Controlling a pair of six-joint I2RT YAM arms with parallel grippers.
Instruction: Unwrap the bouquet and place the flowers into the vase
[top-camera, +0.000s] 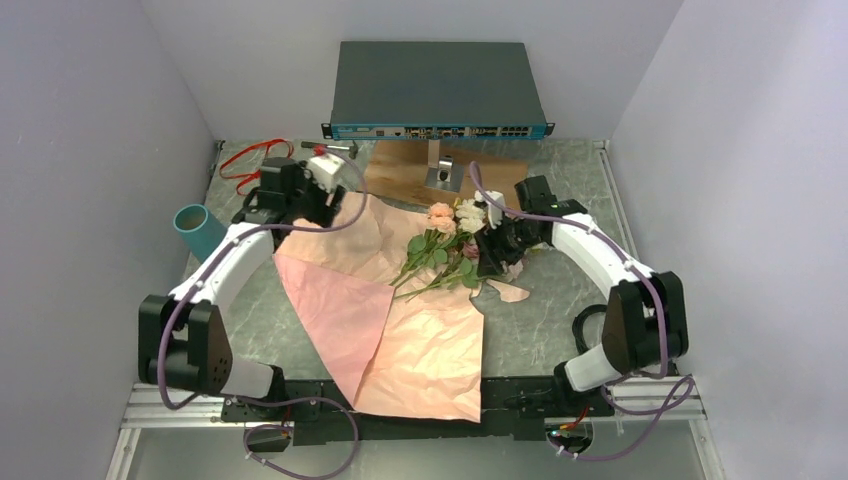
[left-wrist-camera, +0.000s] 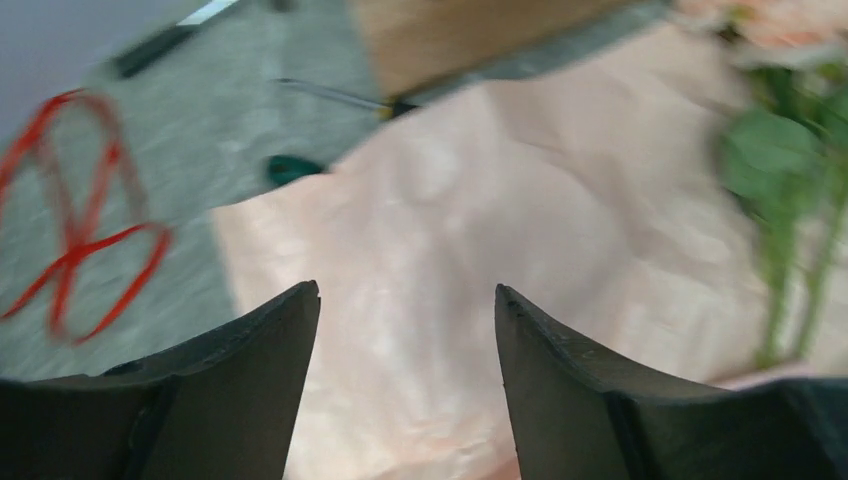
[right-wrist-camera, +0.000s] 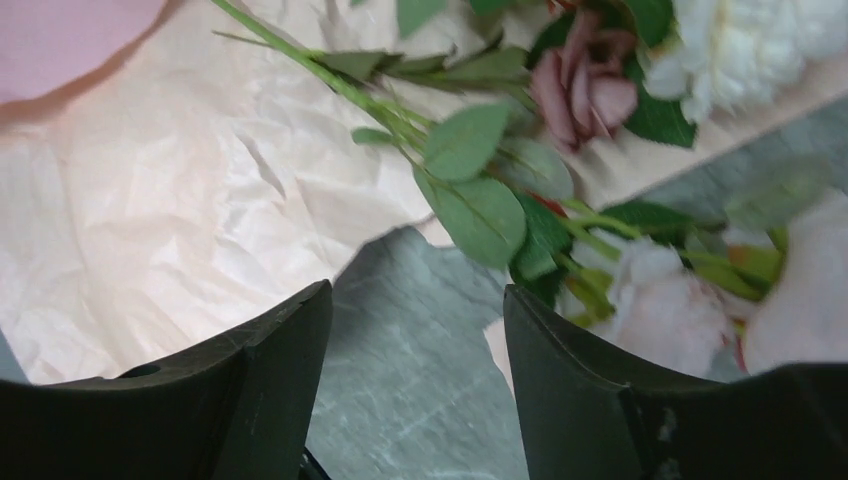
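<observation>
- Left gripper (left-wrist-camera: 407, 292): jaws apart, empty, above the paper (left-wrist-camera: 520, 230).
- Right gripper (right-wrist-camera: 417, 290): jaws apart, empty, beside the flowers (right-wrist-camera: 480, 190).
- Vase (top-camera: 197, 228) at far left.

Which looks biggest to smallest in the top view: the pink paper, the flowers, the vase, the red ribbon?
1. pink paper, spread flat, by far the largest.
2. flowers, a loose bunch lying on the paper.
3. vase and red ribbon: they cover a similar extent, too close to rank. The ribbon is only thin loops.
</observation>
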